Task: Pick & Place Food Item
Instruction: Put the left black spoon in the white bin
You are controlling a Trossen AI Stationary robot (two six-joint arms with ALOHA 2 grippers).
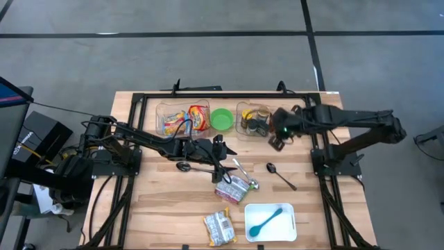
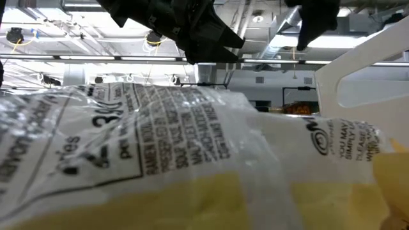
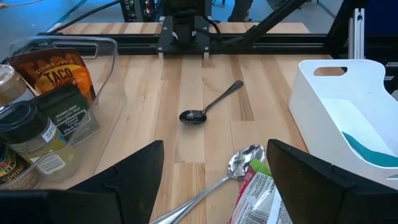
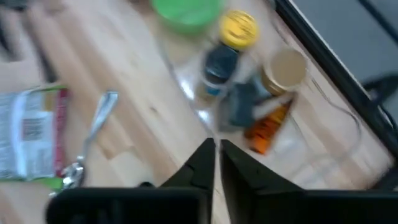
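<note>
A silver, red and green food packet [image 1: 232, 189] lies flat on the wooden table near its middle, with a silver spoon [image 1: 246, 173] beside it. A yellow food packet [image 1: 220, 228] lies at the near edge and fills the low view [image 2: 192, 166]. My left gripper [image 1: 225, 148] hangs open above the table; in its wrist view the silver spoon [image 3: 245, 160] and the packet's end [image 3: 258, 196] show between its fingers [image 3: 214, 186], untouched. My right gripper [image 1: 279, 141] is shut and empty [image 4: 217, 163], raised beside the jar container [image 1: 253, 119].
At the far edge stand a clear container of snack packets [image 1: 184, 118], a green bowl [image 1: 222, 118] and a clear container of jars [image 3: 43, 130]. A dark spoon [image 1: 281, 175] and another spoon [image 1: 189, 167] lie on the table. A white tray [image 1: 288, 232] holds a teal spoon.
</note>
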